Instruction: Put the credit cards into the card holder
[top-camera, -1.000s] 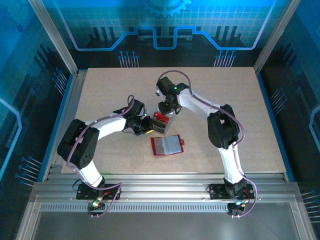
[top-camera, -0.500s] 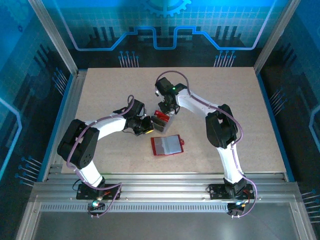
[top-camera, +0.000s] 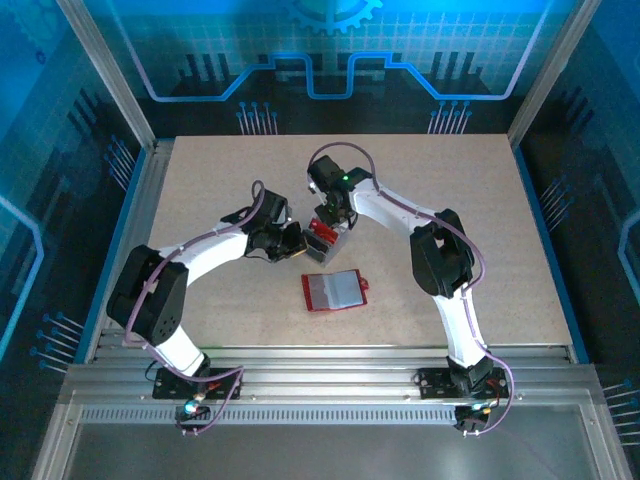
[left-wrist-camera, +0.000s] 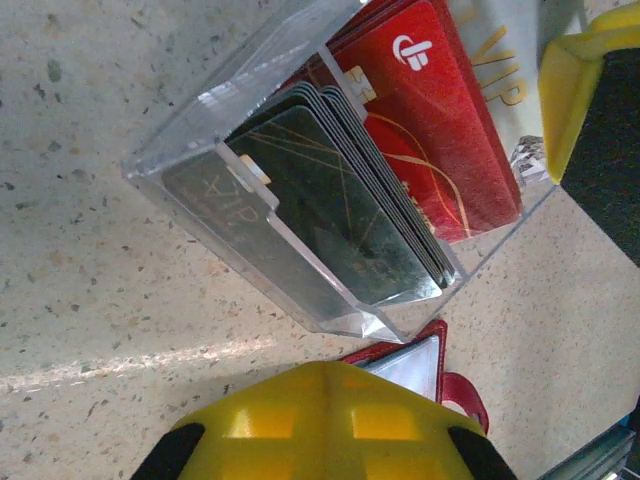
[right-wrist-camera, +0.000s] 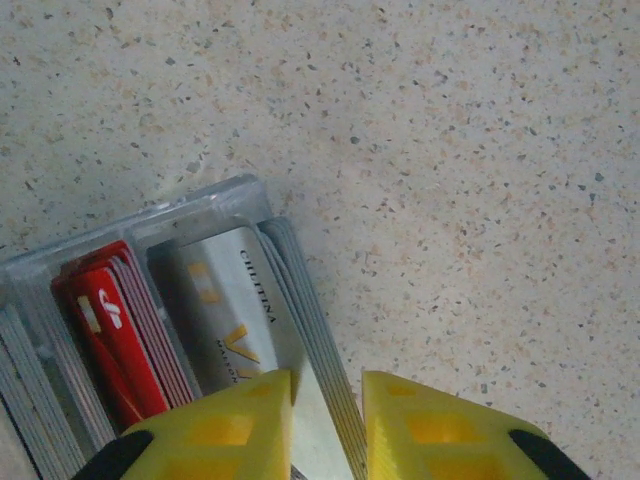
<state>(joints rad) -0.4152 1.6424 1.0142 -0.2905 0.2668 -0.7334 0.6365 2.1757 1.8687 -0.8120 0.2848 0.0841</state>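
Note:
The credit cards stand on edge in a clear plastic box (top-camera: 323, 241): dark cards (left-wrist-camera: 340, 200), red cards (left-wrist-camera: 440, 130) and silver cards (right-wrist-camera: 235, 310). My right gripper (right-wrist-camera: 327, 388) is directly over the box, its yellow fingers (right-wrist-camera: 240, 420) narrowly straddling the outer stack of silver cards, with small gaps still showing. My left gripper (left-wrist-camera: 322, 372) is shut and empty, hovering just left of the box (left-wrist-camera: 200, 150). The card holder (top-camera: 335, 290), a red wallet, lies open and flat in front of the box, its corner and tab (left-wrist-camera: 452, 385) beside my left fingers.
The box and wallet sit mid-table on the speckled beige tabletop (top-camera: 470, 220). My two grippers (top-camera: 296, 243) (top-camera: 329, 227) are close together at the box. Aluminium rails (top-camera: 320, 365) run along the near edge.
The right gripper's jaws have narrowed around the silver cards and it has hardly moved. The left gripper has moved a little farther from the near edge and stayed shut.

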